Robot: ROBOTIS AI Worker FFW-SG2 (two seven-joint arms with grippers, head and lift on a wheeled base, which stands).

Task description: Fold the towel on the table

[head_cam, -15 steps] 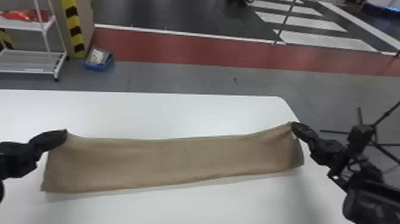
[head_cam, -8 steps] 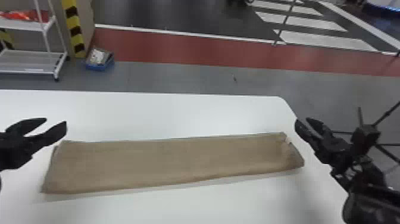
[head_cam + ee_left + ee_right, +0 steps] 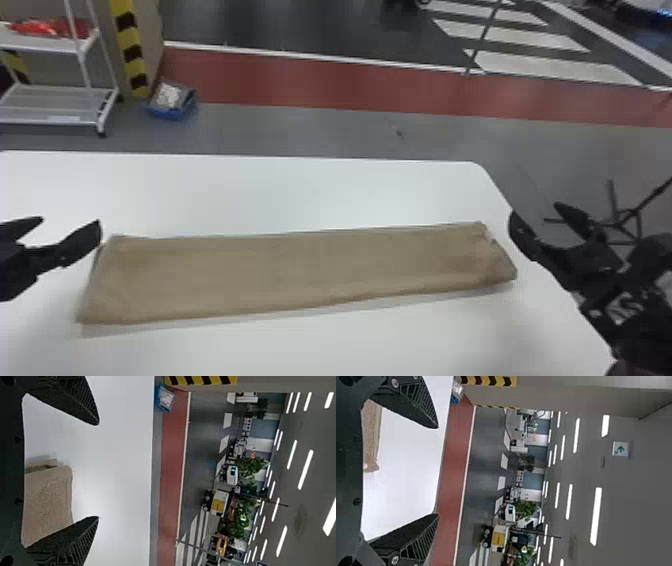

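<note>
The black, two-fingered left gripper [image 3: 70, 223] and matching right gripper [image 3: 535, 210] are pointing forward, fingers spread wide, near opposite ends of the long brown fabric towel [image 3: 300, 270], which is lying folded on the white table [image 3: 320, 192].

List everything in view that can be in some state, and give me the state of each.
Towel: folded into a long strip, lying on the table, slightly rumpled at its right end
Left gripper: open, empty
Right gripper: open, empty
Blue box: on the floor, open-topped, with contents
White shelf rack: standing upright, red items on its upper shelf
</note>
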